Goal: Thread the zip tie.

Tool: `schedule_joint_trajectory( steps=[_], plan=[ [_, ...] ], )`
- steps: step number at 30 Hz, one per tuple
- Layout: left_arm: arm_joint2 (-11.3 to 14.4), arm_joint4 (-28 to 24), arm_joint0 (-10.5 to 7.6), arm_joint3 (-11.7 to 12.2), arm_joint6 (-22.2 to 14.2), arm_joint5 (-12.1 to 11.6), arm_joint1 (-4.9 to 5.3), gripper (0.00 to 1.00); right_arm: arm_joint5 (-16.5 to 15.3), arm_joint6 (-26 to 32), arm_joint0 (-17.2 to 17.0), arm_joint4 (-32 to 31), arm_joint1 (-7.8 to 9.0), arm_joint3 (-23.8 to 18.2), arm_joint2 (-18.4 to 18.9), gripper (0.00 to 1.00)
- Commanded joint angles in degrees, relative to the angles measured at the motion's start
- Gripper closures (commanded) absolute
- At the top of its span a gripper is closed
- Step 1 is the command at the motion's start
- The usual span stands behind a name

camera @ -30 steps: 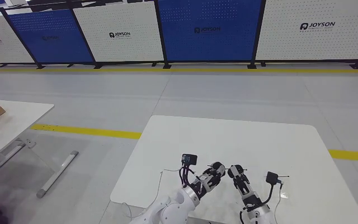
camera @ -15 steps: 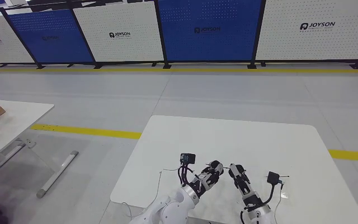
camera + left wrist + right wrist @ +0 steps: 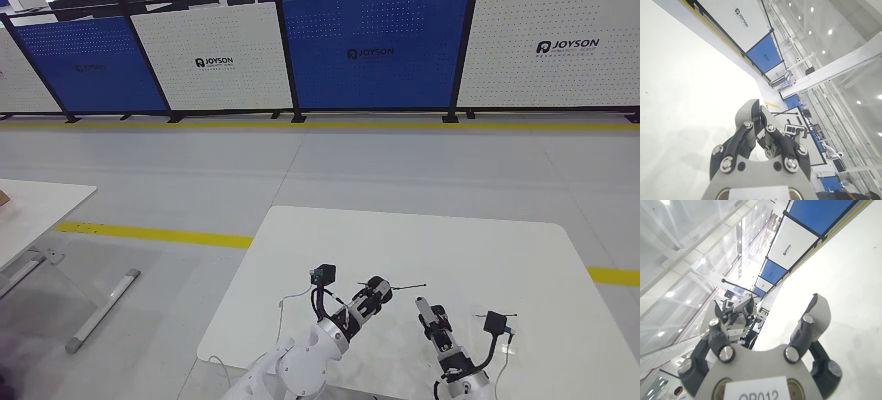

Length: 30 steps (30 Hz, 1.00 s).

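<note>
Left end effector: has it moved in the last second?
Yes. The left end effector shifted toward the table's left edge, away from the right end effector.

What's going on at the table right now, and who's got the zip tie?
The left gripper is shut on the black zip tie and holds it over the white table, with the free length pointing toward the right arm. The right gripper is open, holds nothing and sits apart from the tie's end. The visible length is straight with no loop, so the threading is not yet done.
</note>
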Motion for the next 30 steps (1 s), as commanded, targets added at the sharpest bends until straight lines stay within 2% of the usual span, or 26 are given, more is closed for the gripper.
schedule_joint_trajectory(
  steps=[1, 7, 10, 15, 19, 22, 30],
  plan=[
    [0.0, 0.0, 0.0, 0.0, 0.1, 0.0, 0.0, 1.0, 0.0, 0.0, 0.0, 0.0, 0.0, 0.0, 0.0, 0.0],
    [0.0, -0.5, -0.01, 0.3, 0.2, 0.0, -0.05, 1.0, 0.1, -0.1, 0.1, -0.2, 0.0, 0.0, 0.0, 0.0],
    [-0.2, -3.8, 0.12, 1.0, -0.3, -1.1, -0.19, 1.0, 2.0, -3.5, 0.0, -6.4, -0.02, -0.7, 0.2, 0.0],
    [-2.2, -8.5, 0.98, 1.5, -1.5, -3.2, -0.02, 1.0, 1.7, -5.0, -1.6, -15.9, 0.54, -2.5, 2.0, 0.0],
    [-3.8, -13.4, 1.35, 1.2, -4.4, -4.6, 0.15, 1.0, 4.5, -6.7, -2.3, -26.7, 1.07, -4.3, 4.0, 0.0],
    [-4.2, -14.2, 1.45, 1.2, -4.8, -4.7, 0.2, 1.0, 7.8, -10.2, -3.1, -33.8, 1.04, -4.9, 3.5, 0.0],
    [-4.2, -14.2, 1.45, 1.2, -4.8, -4.7, 0.2, 1.0, 7.8, -10.2, -3.1, -33.8, 1.04, -4.9, 3.5, 0.0]
  ],
)
